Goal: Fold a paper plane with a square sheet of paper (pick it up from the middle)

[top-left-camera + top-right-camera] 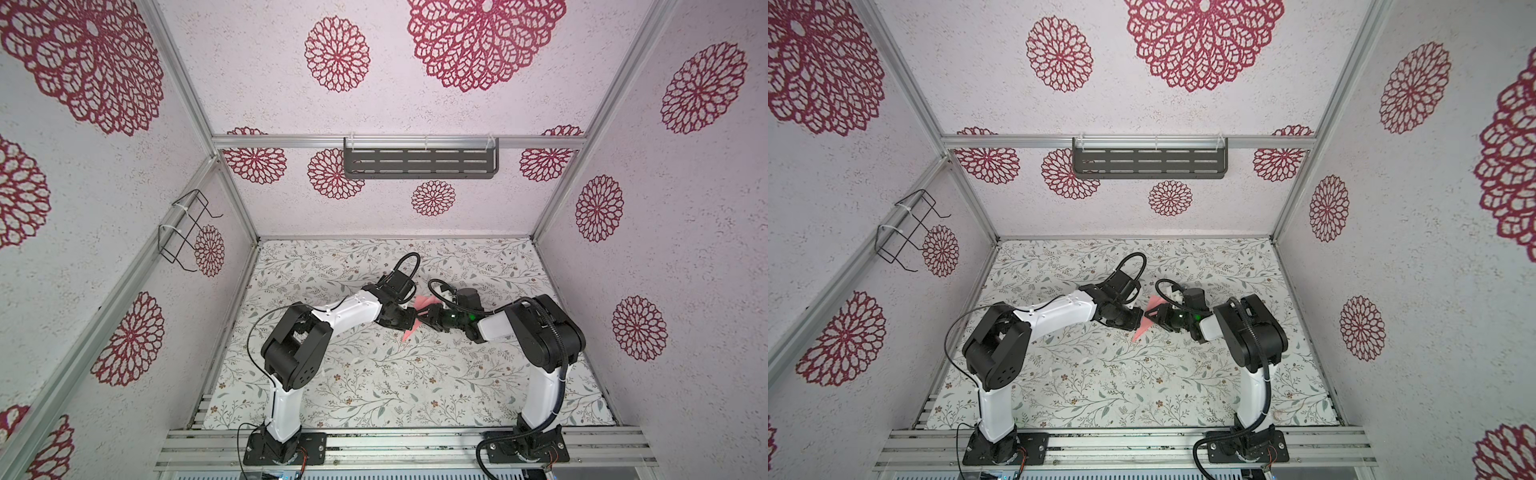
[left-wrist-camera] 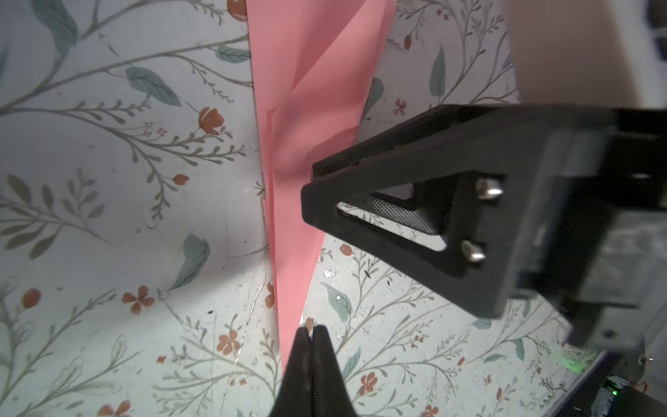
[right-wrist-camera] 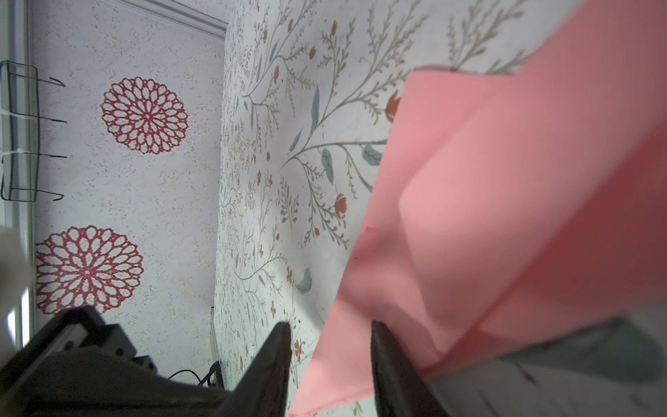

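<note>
Paper plane (image 2: pixel 299 144) lies on the middle of the floral mat (image 1: pixel 374 374), the left gripper (image 2: pixel 310 335) with fingers pressed together on its narrow end, the right gripper (image 3: pixel 330 335) with fingers apart astride it. Featherlight, floppy, crushable; I'd grip the layered centre crease.

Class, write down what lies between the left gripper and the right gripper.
The folded pink paper lies between the left gripper and the right gripper, touching the floral table; this shows in both top views.
</note>
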Robot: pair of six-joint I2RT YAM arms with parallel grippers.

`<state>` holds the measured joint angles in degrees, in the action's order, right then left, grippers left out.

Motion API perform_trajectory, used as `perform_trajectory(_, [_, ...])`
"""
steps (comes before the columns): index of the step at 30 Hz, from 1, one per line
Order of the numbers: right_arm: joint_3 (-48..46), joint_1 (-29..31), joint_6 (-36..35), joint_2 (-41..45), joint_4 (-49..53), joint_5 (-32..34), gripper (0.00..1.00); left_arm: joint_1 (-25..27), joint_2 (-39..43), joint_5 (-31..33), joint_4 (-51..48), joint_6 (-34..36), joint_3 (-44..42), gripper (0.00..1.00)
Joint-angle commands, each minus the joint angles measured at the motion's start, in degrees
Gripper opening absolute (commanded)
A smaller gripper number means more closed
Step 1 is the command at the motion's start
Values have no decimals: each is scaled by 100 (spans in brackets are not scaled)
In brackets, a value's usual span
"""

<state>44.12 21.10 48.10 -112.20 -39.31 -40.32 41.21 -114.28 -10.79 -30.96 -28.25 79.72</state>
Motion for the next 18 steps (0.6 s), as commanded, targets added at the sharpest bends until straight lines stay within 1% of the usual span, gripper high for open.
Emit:
perform_trajectory(1, [-194,-74,73,-252,446,331,41,76,-193,134,-28,100,118,2])
perform_trajectory(12, [-216,-72,103,-253,415,337,41,254,-427,326,-293,127,228,1])
perform_trajectory(18, [-252,-71,154,-258,350,349,41,377,-428,503,-453,110,115,1])
